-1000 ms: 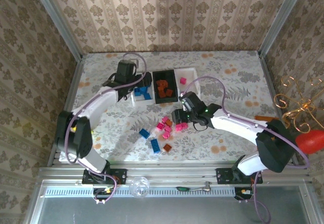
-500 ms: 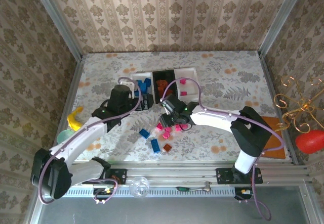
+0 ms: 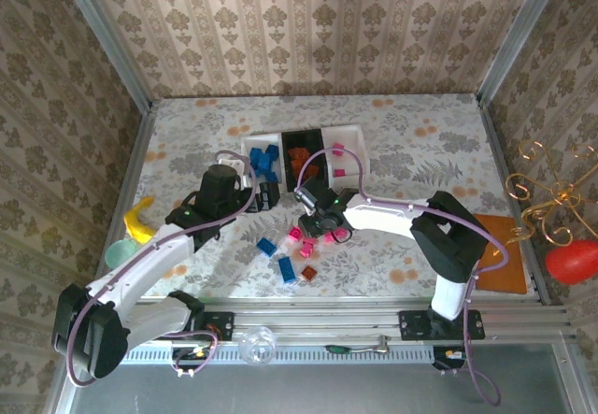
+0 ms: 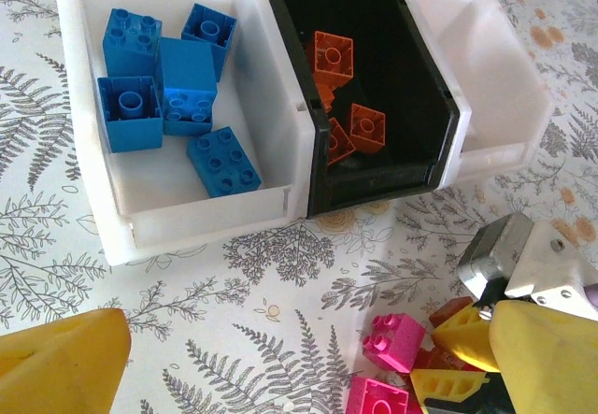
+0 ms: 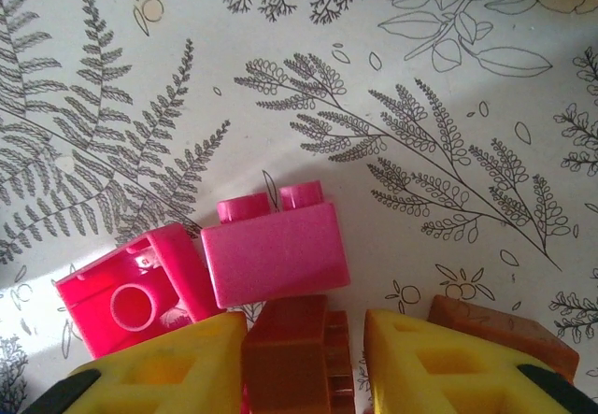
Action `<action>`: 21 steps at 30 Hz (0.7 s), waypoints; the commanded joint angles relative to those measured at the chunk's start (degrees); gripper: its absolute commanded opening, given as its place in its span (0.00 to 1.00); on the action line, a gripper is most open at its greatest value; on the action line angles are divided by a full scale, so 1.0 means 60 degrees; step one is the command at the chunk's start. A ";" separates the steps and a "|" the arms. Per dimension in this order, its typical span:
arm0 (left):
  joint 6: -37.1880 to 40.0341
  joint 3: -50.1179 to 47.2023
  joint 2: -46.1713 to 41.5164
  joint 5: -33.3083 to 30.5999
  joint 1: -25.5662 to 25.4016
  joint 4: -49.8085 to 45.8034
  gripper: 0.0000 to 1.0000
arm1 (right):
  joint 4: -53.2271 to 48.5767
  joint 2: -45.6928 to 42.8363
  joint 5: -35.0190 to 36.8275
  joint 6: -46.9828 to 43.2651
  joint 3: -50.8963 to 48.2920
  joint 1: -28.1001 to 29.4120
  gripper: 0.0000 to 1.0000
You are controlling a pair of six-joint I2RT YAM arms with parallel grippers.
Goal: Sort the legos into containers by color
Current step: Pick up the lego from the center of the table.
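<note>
Three joined trays stand at the back: a white one (image 4: 177,199) holding several blue legos (image 4: 182,87), a black one (image 4: 411,87) with orange-brown legos (image 4: 334,57), and a white one (image 3: 350,143) with two pink legos. My left gripper (image 4: 299,377) hovers open and empty just in front of the trays (image 3: 269,194). My right gripper (image 5: 304,367) is down at the loose pile (image 3: 313,227), its yellow fingers straddling an orange-brown lego (image 5: 294,349) with a small gap on one side. Pink legos (image 5: 274,250) lie just ahead of it.
Two blue legos (image 3: 267,246) and an orange one (image 3: 309,272) lie loose near the front. A yellow banana toy (image 3: 138,218) and a pale green cup (image 3: 117,250) sit at the left edge. An orange mat (image 3: 500,264) lies at the right.
My left gripper has drawn back from over the blue tray toward the near side. My right gripper has shifted left into the pile and settled around the orange-brown lego.
</note>
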 commanded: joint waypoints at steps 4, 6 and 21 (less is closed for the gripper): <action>-0.0097 -0.0068 -0.0164 -0.0092 0.0024 -0.0102 1.00 | -0.0285 0.0346 0.0250 -0.0116 0.0148 0.0057 0.44; -0.0086 -0.0097 -0.0136 -0.0092 0.0025 -0.0109 1.00 | -0.0273 0.0368 0.0230 -0.0146 0.0157 0.0058 0.43; -0.0072 -0.0198 -0.0203 -0.0228 0.0054 -0.0177 1.00 | -0.0275 -0.0980 0.0159 -0.0172 -0.0015 -0.0170 0.26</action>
